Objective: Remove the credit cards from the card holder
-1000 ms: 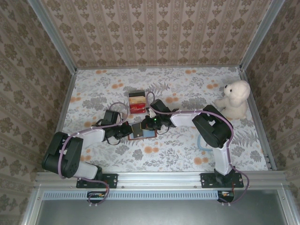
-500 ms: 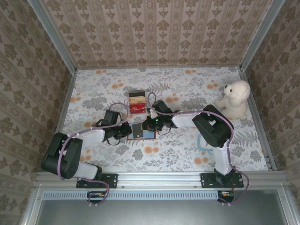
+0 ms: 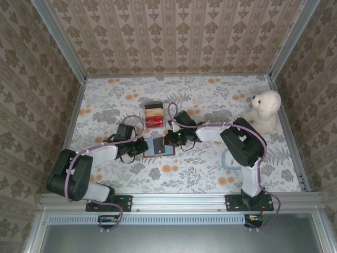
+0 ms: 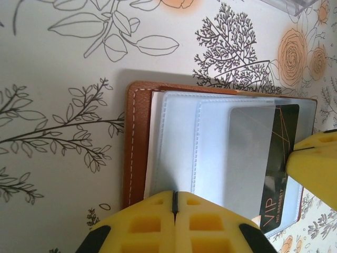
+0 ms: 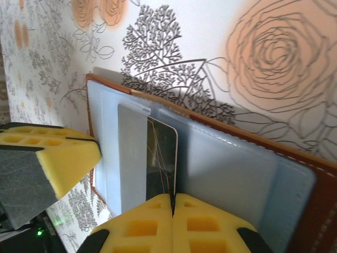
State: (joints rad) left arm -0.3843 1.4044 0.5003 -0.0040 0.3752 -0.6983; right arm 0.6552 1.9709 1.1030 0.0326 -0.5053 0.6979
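The card holder lies open on the desk, directly under and ahead of the left gripper. That gripper's jaws are pressed together over the holder's stitched leather edge, apparently pinning it.

The right gripper faces it from the far side, jaws also together at the exposed end of a black card. That card sticks halfway out of a clear plastic sleeve. Whether the card is actually nipped between the jaws I cannot tell.

The card looks thin, stiff and slick, so it should slide freely if drawn straight along its length. A skewed pull would likely catch the soft sleeve. The holder itself is light and floppy and would drag along unless held down.

Behind the right gripper the desk is bare, giving room to retreat. A small, mostly red and cream item sits beyond both grippers, and a teddy bear sits well apart.
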